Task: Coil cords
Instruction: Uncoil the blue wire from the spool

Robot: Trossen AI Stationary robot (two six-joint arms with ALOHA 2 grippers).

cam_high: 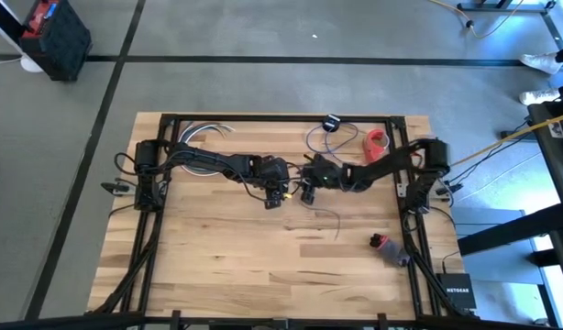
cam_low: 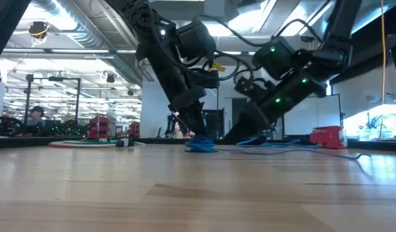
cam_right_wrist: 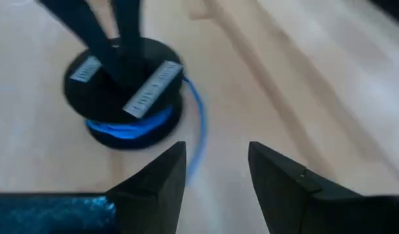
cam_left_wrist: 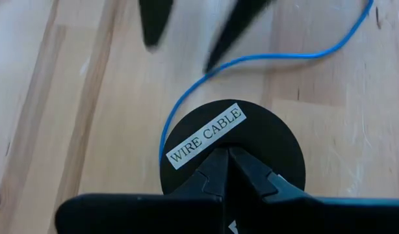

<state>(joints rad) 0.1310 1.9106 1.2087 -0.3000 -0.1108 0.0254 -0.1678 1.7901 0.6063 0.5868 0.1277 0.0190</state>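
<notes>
Near the middle of the table (cam_high: 217,266), the left gripper (cam_left_wrist: 229,156) is clenched on a black spool (cam_right_wrist: 125,91) labelled "WIRE CABLE" with blue cord (cam_left_wrist: 264,58) wound on it and trailing off, while the right gripper (cam_right_wrist: 216,172) hovers just beside it, fingers released.

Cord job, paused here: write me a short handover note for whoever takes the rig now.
Left gripper: shut on the black spool labelled WIRE CABLE, near the table's middle.
Right gripper: open, empty, close beside the spool.
Blue cord: some turns already on the spool, visible under its top disc; a loose length trails across the table, with loops towards the far edge.
Left: wind the loose length on.
</notes>
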